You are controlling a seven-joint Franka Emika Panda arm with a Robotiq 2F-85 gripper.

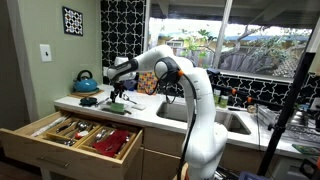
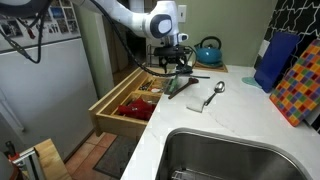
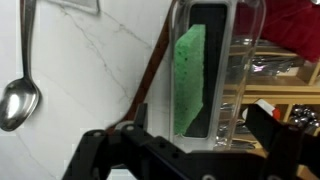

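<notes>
My gripper (image 3: pixel 200 126) hangs open just above the counter's edge beside the open drawer, with nothing between its fingers. Directly under it in the wrist view lies a clear plastic container with a green sponge in it, and a thin brown handle (image 3: pixel 148 80) runs along its left side. In an exterior view this container (image 2: pixel 183 87) lies on the white counter under the gripper (image 2: pixel 172 62). A metal spoon (image 3: pixel 18 100) lies to the left on the counter, also seen as the spoon (image 2: pixel 213 95). In an exterior view the gripper (image 1: pixel 118 92) hovers over the small items.
The open wooden drawer (image 2: pixel 130 105) with divided compartments of cutlery juts out below the counter; the drawer (image 1: pixel 75 135) shows a red cloth. A blue kettle (image 2: pixel 208 50) stands behind. The sink (image 2: pixel 230 155) lies nearby, and a chequered board (image 2: pixel 300 85) leans against the wall.
</notes>
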